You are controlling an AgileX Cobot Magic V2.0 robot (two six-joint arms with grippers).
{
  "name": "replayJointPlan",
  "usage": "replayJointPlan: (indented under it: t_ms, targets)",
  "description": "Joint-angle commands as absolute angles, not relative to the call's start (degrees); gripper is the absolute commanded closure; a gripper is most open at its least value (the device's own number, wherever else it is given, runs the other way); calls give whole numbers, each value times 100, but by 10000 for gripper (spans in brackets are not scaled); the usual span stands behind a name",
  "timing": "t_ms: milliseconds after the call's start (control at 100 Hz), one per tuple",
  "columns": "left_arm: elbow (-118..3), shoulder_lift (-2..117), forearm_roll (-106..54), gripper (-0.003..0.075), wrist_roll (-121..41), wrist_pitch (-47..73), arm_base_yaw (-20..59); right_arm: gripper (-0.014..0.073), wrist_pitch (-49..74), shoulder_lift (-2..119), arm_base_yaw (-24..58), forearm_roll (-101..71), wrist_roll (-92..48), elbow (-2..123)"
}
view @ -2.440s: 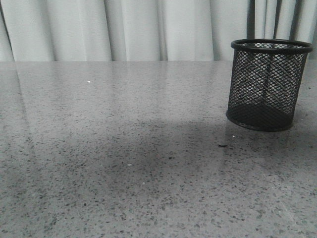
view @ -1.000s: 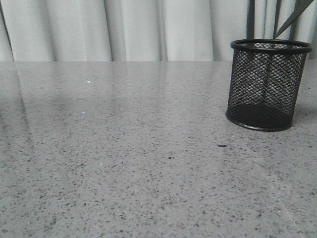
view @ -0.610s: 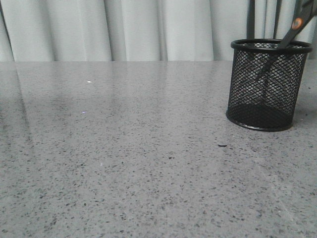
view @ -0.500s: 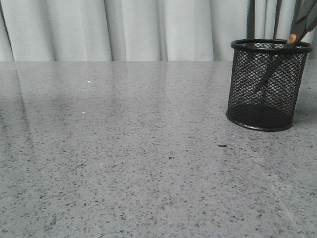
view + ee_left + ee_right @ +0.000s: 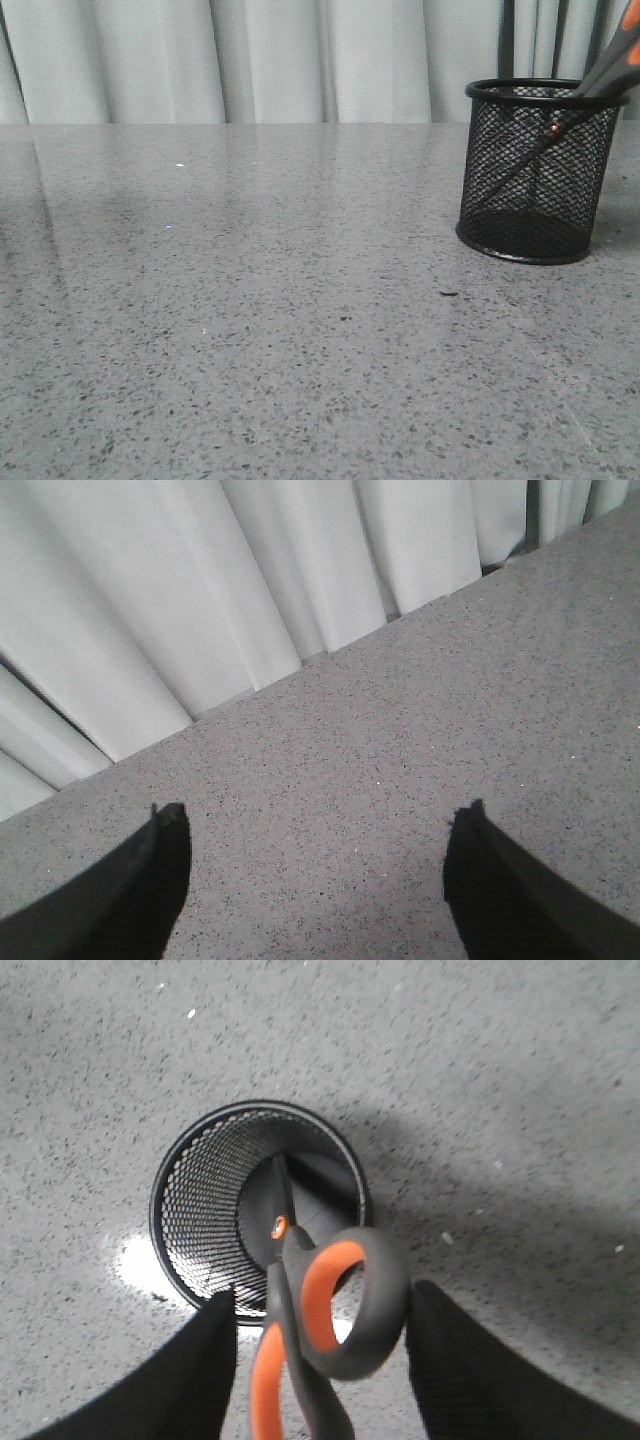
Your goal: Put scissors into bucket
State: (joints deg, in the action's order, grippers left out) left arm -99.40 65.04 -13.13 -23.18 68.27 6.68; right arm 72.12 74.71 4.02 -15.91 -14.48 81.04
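The black wire-mesh bucket (image 5: 540,190) stands upright at the right of the table. The scissors (image 5: 600,75), dark grey with orange-lined loops, lean in it with the blades down inside the mesh and the handles out over the rim to the right. In the right wrist view the bucket (image 5: 195,1225) is straight below. The scissors (image 5: 372,1290) point into its mouth. My right gripper (image 5: 320,1292) is open, with the handles between the fingers and a gap on each side. My left gripper (image 5: 320,810) is open and empty over bare table.
The grey speckled table (image 5: 250,300) stretches left of the bucket with nothing standing on it. A pale pleated curtain (image 5: 280,60) hangs along the far edge. Neither gripper shows in the front view.
The scissors came down from the upper right into the bucket. First the blade tips entered, and now the pivot is below the rim and the blades reach near the base.
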Motion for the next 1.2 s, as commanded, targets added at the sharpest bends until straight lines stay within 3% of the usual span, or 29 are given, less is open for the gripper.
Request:
replayJointPlan:
  t_ms: [0, 350, 470, 640, 670, 840, 1050, 1190]
  targets:
    - [-10103, 6424, -1386, 228, -2262, 6400, 660, 219, 6973, 7254, 419, -1443, -1523, 8471]
    - [-10103, 6424, -1360, 258, -2262, 6361, 660, 225, 6456, 6437, 419, -1078, -1523, 8975]
    - [-10103, 6424, -1397, 412, -2262, 6354, 660, 316, 6081, 6110, 419, -1216, -1514, 8975]
    - [-10057, 6398, -1478, 740, -2262, 6354, 660, 613, 5323, 5647, 419, -1515, -1513, 8569]
    - [-10006, 6370, -1523, 741, -2262, 6312, 660, 672, 5125, 5548, 419, -1523, -1513, 8397]
    - [-9120, 5760, -1614, 741, -2251, 5313, 660, 662, 3566, 4757, 419, -1577, -1513, 6893]
    - [-6809, 4284, -1625, 741, -2198, 3215, 660, 662, 1755, 3553, 419, -1612, -1513, 4890]
    - [-5061, 3188, -1625, 741, -2198, 1963, 660, 662, 1164, 2757, 419, -1612, -1513, 3845]
